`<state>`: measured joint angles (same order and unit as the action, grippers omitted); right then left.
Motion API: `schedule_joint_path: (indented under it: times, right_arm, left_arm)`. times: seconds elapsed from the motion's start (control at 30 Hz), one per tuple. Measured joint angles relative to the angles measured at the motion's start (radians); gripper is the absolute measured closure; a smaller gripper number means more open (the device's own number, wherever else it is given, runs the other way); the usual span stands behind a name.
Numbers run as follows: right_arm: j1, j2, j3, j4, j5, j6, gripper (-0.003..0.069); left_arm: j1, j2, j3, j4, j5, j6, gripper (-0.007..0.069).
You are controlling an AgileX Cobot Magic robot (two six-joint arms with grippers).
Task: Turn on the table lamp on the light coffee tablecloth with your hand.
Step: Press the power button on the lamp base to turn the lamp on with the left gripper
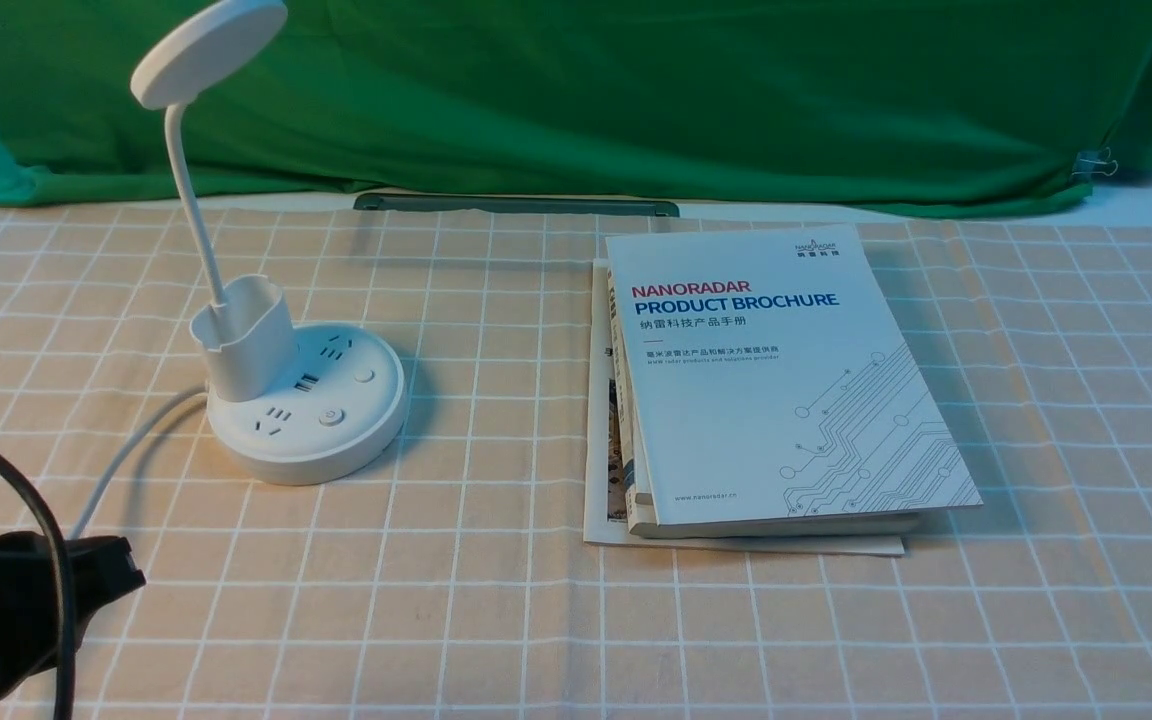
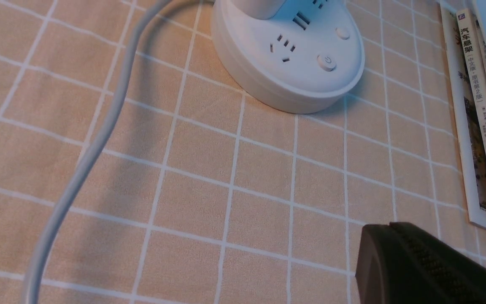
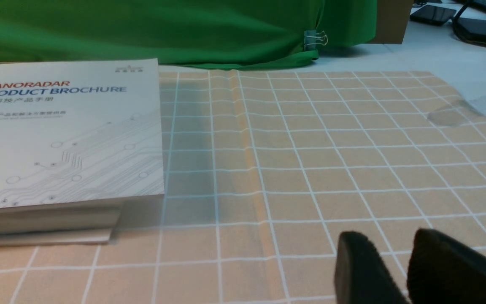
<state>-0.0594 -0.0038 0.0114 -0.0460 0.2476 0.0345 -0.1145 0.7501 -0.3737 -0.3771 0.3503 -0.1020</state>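
The white table lamp (image 1: pixel 308 425) stands left of centre on the light coffee tablecloth (image 1: pixel 496 620), its disc head (image 1: pixel 208 45) raised on the thin neck and unlit. Its round base (image 2: pixel 293 63) carries sockets, a pen cup and a power button (image 2: pixel 326 62), which also shows in the front view (image 1: pixel 332 417). My left gripper (image 1: pixel 111 570) is shut and empty, low at the near left, well short of the base; its joined tips show in the left wrist view (image 2: pixel 388 226). My right gripper (image 3: pixel 388 236) is open and empty over bare cloth, out of the front view.
The lamp's white cord (image 2: pixel 95 143) runs from the base toward my left gripper. A stack of books topped by a brochure (image 1: pixel 776 380) lies right of centre. A green cloth (image 1: pixel 636 90) hangs at the back, held by a binder clip (image 3: pixel 315 39).
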Motion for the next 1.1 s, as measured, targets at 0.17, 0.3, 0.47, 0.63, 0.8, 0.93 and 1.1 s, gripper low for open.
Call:
schedule_joint_path:
  times: [0.17,0.3,0.47,0.63,0.8,0.93,1.1]
  right_arm:
    - [0.0,0.0,0.0,0.0,0.0,0.0,0.0418]
    - [0.0,0.0,0.0,0.0,0.0,0.0,0.0418]
    - [0.0,0.0,0.0,0.0,0.0,0.0,0.0418]
    - [0.0,0.0,0.0,0.0,0.0,0.0,0.0418]
    - [0.0,0.0,0.0,0.0,0.0,0.0,0.0418]
    - [0.0,0.0,0.0,0.0,0.0,0.001,0.0418]
    - [0.0,0.0,0.0,0.0,0.0,0.0,0.0418]
  left_arm:
    - [0.0,0.0,0.0,0.0,0.0,0.0,0.0603]
    - [0.0,0.0,0.0,0.0,0.0,0.0,0.0603]
    - [0.0,0.0,0.0,0.0,0.0,0.001,0.0603]
    - [0.0,0.0,0.0,-0.005,0.0,0.001,0.0603]
    - [0.0,0.0,0.0,-0.008,0.003,0.001,0.0603]
    - [0.0,0.0,0.0,-0.016,0.007,0.001,0.0603]
    - [0.0,0.0,0.0,-0.031,0.009,0.004,0.0603]
